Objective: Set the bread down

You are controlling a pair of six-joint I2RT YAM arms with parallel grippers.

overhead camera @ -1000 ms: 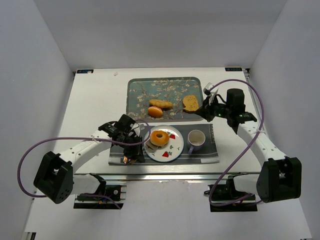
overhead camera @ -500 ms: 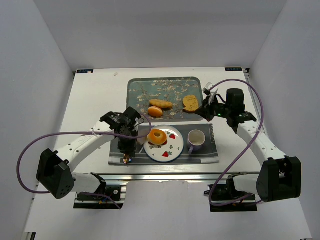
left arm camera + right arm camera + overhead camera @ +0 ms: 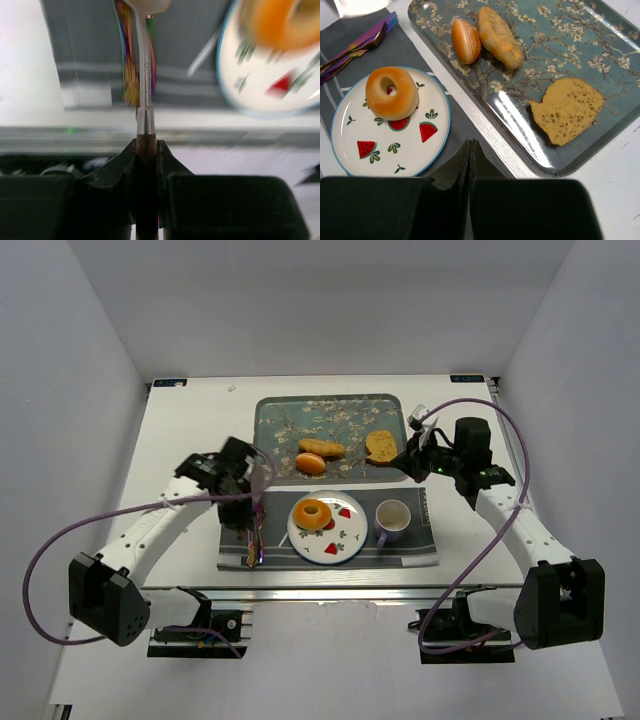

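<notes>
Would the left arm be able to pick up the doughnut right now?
Probably not yet: the left gripper is shut on a utensil, though the doughnut lies uncovered on the plate.

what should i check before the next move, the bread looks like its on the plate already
1. Doughnut on the plate: ok, it lies fully inside the rim.
2. Left gripper grip: ok, jaws shut on the handle of the metal utensil.
3. Utensil tip clear of the placemat: cannot tell.
4. Right gripper free: ok, jaws shut on nothing, above the near edge of the tray.
5. Cup upright beside the plate: ok.
</notes>
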